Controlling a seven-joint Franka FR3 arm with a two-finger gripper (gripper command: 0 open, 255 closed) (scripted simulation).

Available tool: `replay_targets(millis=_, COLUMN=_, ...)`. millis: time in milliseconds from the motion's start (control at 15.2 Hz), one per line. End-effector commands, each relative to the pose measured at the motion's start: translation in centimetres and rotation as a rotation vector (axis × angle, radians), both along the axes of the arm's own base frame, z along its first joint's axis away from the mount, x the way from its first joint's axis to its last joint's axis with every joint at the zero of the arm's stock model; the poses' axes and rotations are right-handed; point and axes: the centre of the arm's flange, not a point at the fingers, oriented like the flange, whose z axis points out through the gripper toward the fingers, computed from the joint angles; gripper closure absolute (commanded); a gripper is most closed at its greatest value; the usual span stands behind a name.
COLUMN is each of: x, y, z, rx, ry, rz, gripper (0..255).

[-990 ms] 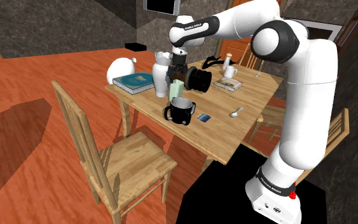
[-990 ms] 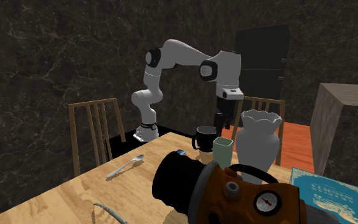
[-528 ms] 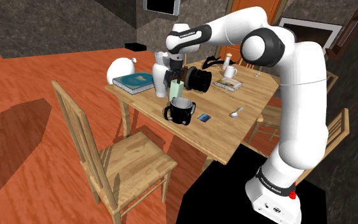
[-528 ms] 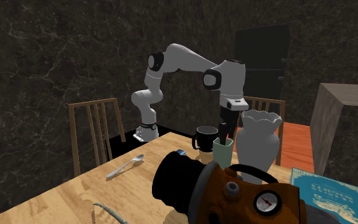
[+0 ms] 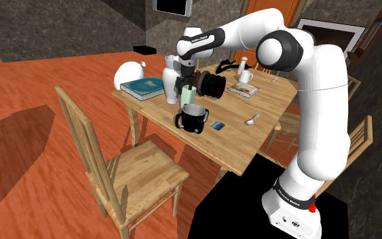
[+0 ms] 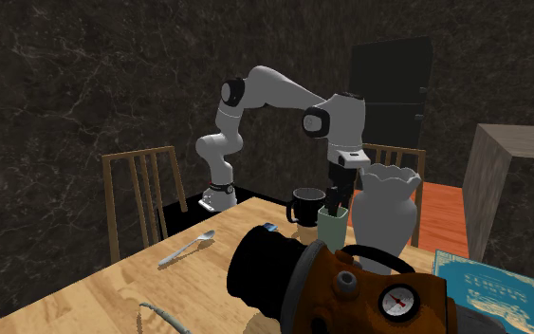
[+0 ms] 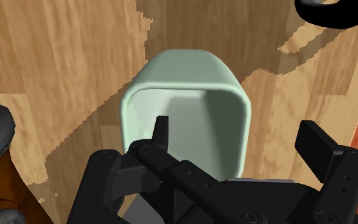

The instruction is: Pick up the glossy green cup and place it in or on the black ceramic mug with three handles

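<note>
The pale green cup stands upright on the wooden table, 1 of its kind, just beside the 1 white vase on the shoulder view's left and near the 1 black and orange gauge device lying on the shoulder view's right. The black mug, also 1, stands apart from the cup on the near side, toward the table's edge; 2 of its handles show in the shoulder view. The gripper hangs right over the cup with its 2 fingers spread wide: 1 finger reaches down inside the cup's mouth, the other stands outside the wall, and neither presses on that wall, so nothing is held. In the second exterior view the gripper dips into the cup between the mug and the vase. Also on the table lie 1 spoon, 1 blue-green book at the far left and 1 small blue card. 1 wooden chair stands at the near left.
</note>
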Motion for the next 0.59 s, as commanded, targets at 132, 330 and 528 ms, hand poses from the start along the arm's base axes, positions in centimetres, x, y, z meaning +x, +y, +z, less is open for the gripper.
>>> replay_targets(millis=132, x=-0.11, y=0.08, z=-0.44, rx=0.002, ry=0.008, rz=0.000, gripper=255)
replay_targets(millis=330, x=-0.10, y=-0.16, z=-0.44, rx=0.002, ry=0.008, rz=0.000, gripper=255)
replay_targets(millis=528, x=-0.04, y=-0.17, z=-0.51, rx=0.002, ry=0.008, rz=0.000, gripper=255)
